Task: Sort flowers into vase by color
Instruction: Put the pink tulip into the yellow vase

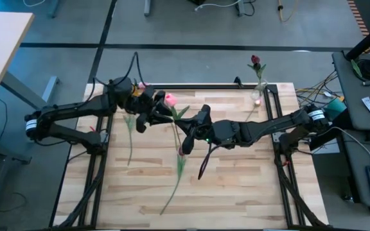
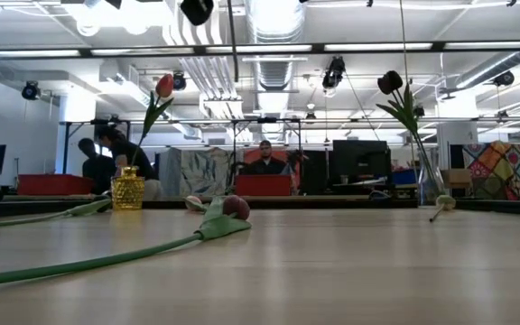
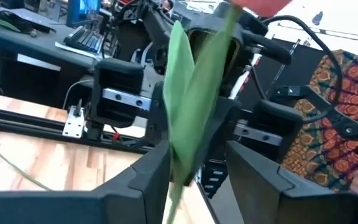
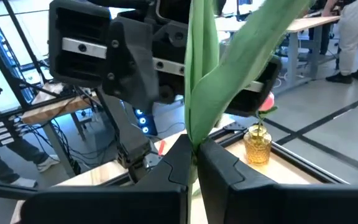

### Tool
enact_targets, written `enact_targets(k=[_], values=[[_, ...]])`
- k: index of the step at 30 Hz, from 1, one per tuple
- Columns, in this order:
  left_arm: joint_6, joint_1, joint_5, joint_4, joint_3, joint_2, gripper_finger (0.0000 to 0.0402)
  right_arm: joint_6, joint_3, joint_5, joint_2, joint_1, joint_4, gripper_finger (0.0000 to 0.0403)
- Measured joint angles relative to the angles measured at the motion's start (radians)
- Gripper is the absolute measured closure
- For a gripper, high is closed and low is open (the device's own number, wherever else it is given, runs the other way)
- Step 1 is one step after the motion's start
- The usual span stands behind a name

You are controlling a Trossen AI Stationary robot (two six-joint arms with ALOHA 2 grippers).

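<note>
Above the middle of the bench (image 1: 236, 192) our right tool (image 1: 186, 130) pinches the stem of a pink tulip (image 1: 170, 99), its fingers pressed together on it. Our left tool (image 1: 148, 117), fingers spread, straddles the same stem. Other tulips (image 1: 180, 168) lie loose on the bench.

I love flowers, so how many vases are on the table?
2. A yellow vase stands at the far left edge with a pinkish flower in it; a clear vase stands at the far right corner holding a dark red flower.
</note>
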Motion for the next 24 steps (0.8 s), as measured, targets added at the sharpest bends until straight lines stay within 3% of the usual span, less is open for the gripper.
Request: enact_targets(k=[9, 24], values=[[0.0, 0.0, 0.034, 0.054, 0.015, 0.045, 0.0266, -0.01, 0.0, 0.0, 0.0, 0.0, 0.019, 0.039], [-0.055, 0.0, 0.109, 0.163, 0.015, 0.09, 0.0331, 0.014, -0.001, -0.008, 0.009, -0.002, 0.019, 0.039]])
